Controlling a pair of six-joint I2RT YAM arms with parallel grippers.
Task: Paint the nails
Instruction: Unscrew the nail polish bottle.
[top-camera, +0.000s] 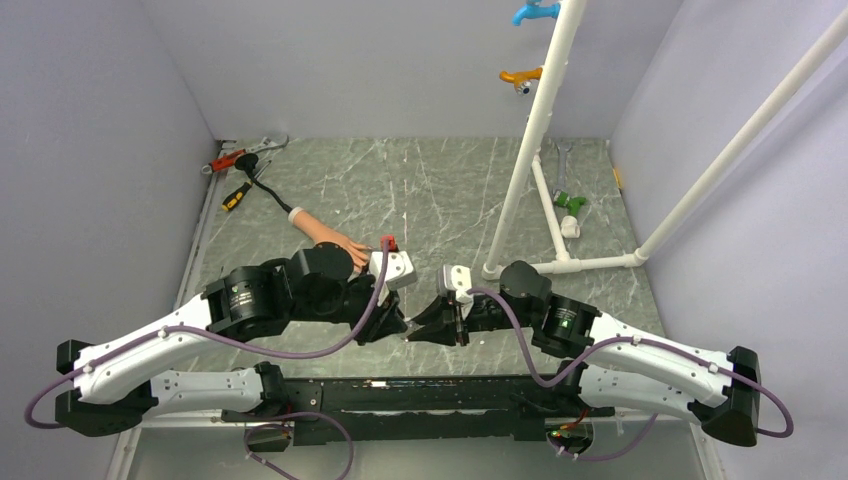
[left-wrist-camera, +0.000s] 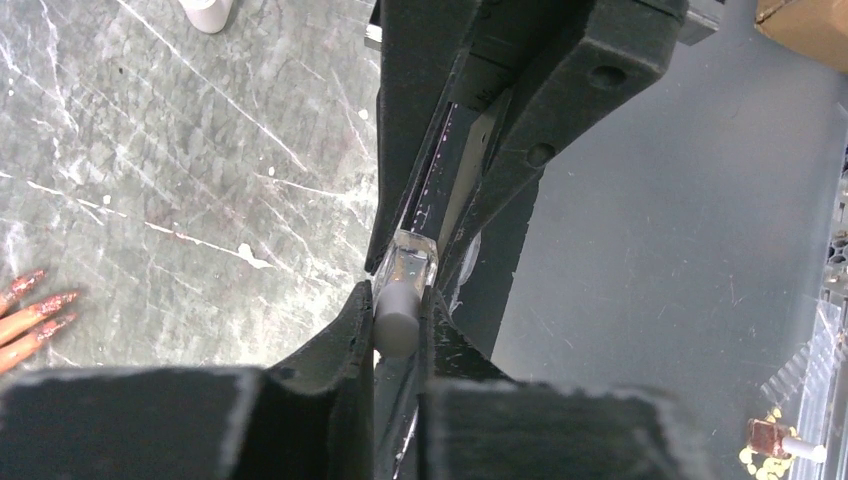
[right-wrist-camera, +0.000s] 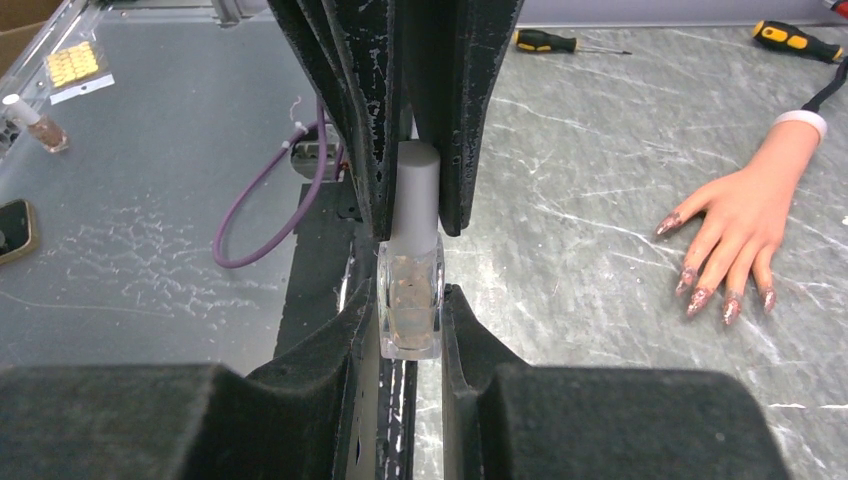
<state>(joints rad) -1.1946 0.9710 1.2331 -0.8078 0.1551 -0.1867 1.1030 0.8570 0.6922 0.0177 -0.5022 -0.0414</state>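
Observation:
The flesh-coloured mannequin hand (top-camera: 325, 236) lies palm down left of centre, partly hidden by my left arm. Its reddish-pink nails (right-wrist-camera: 700, 298) show in the right wrist view, and some fingertips show at the left edge of the left wrist view (left-wrist-camera: 30, 315). My two grippers meet tip to tip near the table's front edge. My right gripper (right-wrist-camera: 410, 310) is shut on a small clear bottle (right-wrist-camera: 410, 295). My left gripper (left-wrist-camera: 398, 325) is at the bottle's grey cap (left-wrist-camera: 397, 320). In the top view the left gripper (top-camera: 398, 328) and right gripper (top-camera: 428, 330) hide the bottle.
A white pipe frame (top-camera: 530, 140) with blue and orange taps stands at the right back. Screwdrivers (top-camera: 236, 196) and a wrench (top-camera: 262, 146) lie at the back left. A small red part of my left arm shows by the hand. The table's front edge (top-camera: 420, 380) is along the black rail.

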